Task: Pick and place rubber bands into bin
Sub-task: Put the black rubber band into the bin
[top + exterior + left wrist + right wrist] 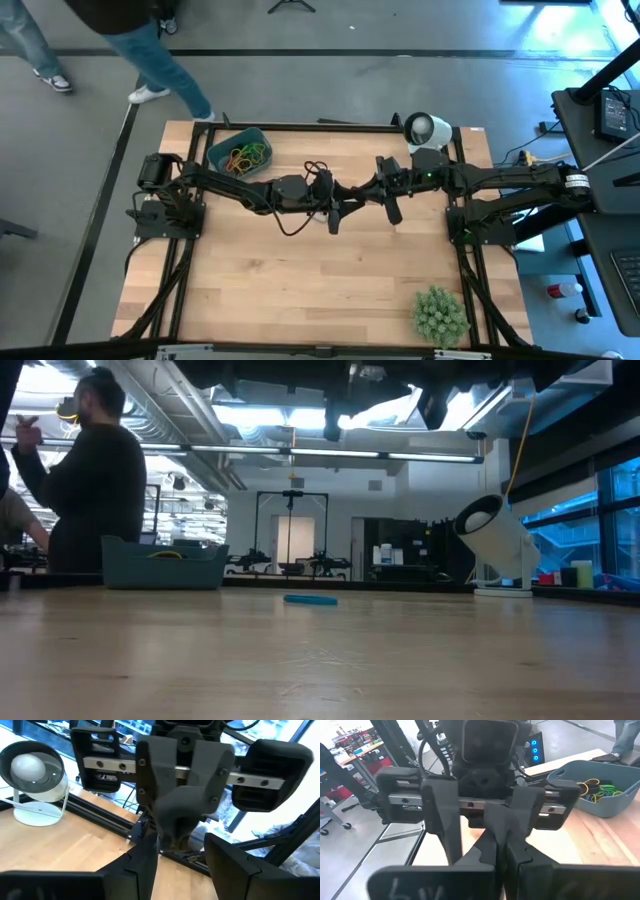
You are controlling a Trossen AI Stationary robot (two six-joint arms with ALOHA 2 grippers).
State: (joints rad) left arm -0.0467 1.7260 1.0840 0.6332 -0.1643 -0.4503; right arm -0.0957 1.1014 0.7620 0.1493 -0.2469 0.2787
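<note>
The teal bin [240, 152] stands at the table's far left, with several green, orange and yellow rubber bands [246, 156] lying inside; the right wrist view shows the bin [600, 795] too. Both arms meet level above the table's middle, tips facing each other. My left gripper [350, 197] is open. My right gripper [368, 192] is shut, and its fingers [495, 847] reach in between the left gripper's two spread fingers [440, 815]. No band shows between any fingers. My left gripper's open fingers stand on either side of my right gripper's shut fingertips, high above the table. Whether they touch each other, I cannot tell.
A white round lamp-like object [425, 128] stands at the far right edge. A spiky green ball [440, 315] sits near the front right. A small flat blue thing [310, 600] lies mid-table. A person [95, 480] stands beyond the far left corner.
</note>
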